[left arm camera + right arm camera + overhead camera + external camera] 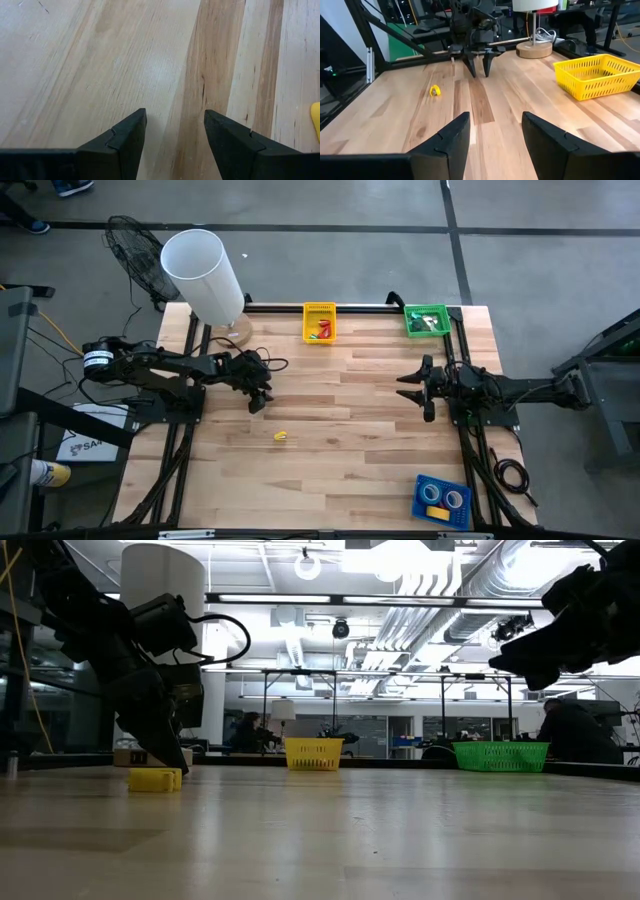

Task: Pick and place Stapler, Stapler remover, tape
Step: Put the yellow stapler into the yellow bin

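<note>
A small yellow stapler remover lies on the wooden table, also seen in the low view [155,779] and the right wrist view [435,90]. My left gripper [257,402] hangs open just above the table, pointing down, a short way to the far left of that remover; the remover's edge [315,120] shows beside its fingers. My right gripper [410,387] is open and empty, held above the table's right half, facing left. Two tape rolls lie in a blue basket [441,500]. I cannot make out a stapler.
A yellow basket [319,322] with red pieces and a green basket [425,320] stand at the far edge. A lamp with a white shade [203,275] stands at the far left corner. Bare wood lies between the two arms.
</note>
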Controlling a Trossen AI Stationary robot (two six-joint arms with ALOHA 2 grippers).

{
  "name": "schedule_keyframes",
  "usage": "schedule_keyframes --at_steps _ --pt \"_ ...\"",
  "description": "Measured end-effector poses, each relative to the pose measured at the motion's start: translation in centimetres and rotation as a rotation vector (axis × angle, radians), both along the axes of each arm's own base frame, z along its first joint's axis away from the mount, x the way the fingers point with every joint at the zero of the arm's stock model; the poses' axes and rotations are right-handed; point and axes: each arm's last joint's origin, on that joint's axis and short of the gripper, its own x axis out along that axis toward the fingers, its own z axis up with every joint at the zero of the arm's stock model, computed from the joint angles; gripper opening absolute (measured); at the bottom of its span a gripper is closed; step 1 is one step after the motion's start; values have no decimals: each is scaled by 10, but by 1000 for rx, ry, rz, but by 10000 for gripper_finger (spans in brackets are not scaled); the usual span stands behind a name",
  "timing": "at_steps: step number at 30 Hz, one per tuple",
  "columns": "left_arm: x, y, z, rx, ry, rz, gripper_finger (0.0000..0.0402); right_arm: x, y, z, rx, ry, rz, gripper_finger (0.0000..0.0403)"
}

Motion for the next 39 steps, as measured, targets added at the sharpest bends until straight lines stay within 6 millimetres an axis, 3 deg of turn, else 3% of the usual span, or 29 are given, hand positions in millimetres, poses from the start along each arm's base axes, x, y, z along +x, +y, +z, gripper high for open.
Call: schedule_keyframes --at_steps 10,26,31,39 --pt "0 0 0 -18 -1 16 202 0 1 -1 35 12 32 170" --pt "4 -2 6 -141 -4 14 202 0 2 -1 -124 21 79 171" --pt "8 -18 8 -156 42 -33 202 0 2 -1 -127 21 79 171" --pt "17 -62 16 -119 57 -185 202 0 2 -1 -127 22 79 170"
